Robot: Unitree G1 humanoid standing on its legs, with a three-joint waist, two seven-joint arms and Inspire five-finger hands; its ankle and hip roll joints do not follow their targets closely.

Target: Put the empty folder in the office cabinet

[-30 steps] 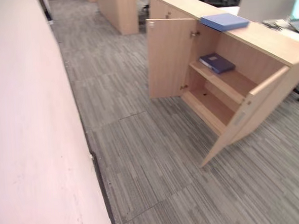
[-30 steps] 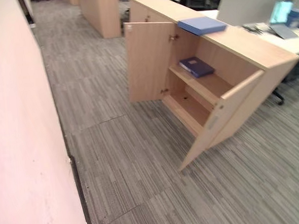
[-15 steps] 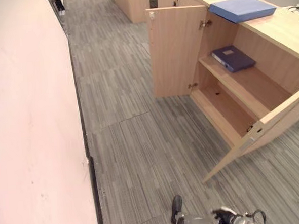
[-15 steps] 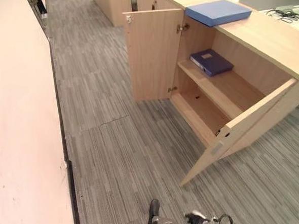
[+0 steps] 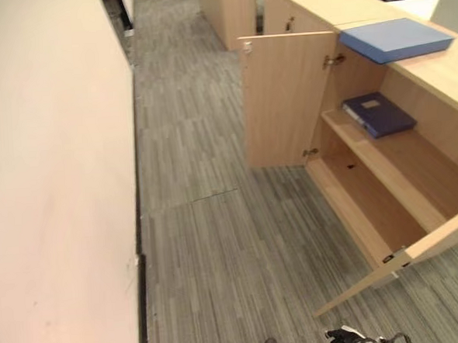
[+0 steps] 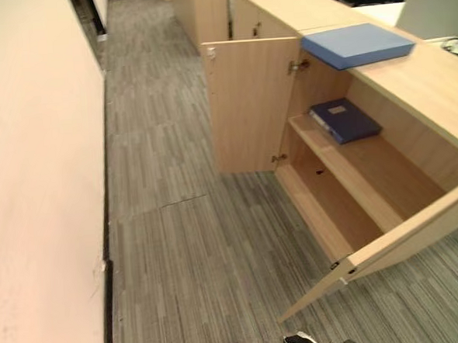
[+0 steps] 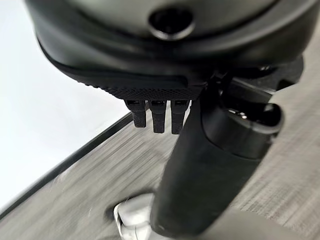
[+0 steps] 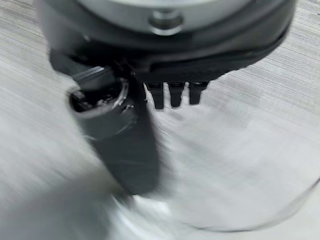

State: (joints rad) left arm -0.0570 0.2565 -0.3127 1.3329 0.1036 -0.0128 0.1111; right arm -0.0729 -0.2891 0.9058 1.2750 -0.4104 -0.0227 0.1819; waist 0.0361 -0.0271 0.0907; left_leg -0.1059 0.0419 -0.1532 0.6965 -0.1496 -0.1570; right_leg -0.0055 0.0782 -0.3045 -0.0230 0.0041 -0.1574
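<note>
A light-blue folder (image 5: 396,39) lies flat on top of the light wood office cabinet (image 5: 440,69), ahead to the right. Both cabinet doors stand open: the far door (image 5: 291,98) and the near door (image 5: 443,240). A dark-blue folder (image 5: 379,113) lies on the upper shelf inside. The lower shelf (image 5: 371,209) is bare. My left hand (image 7: 150,60) hangs over the carpet by the wall, fingers relaxed, holding nothing. My right hand (image 8: 165,40) also hangs over the carpet, empty, its thumb (image 8: 125,150) standing out.
A pale wall (image 5: 51,190) with a dark skirting runs along the left. Grey striped carpet (image 5: 218,242) lies between the wall and the cabinet. Another wood unit (image 5: 231,12) stands farther down the aisle. The near door juts into the aisle.
The camera has moved closer and swung, so the cabinet sits larger and farther right. The folders and doors have not moved.
</note>
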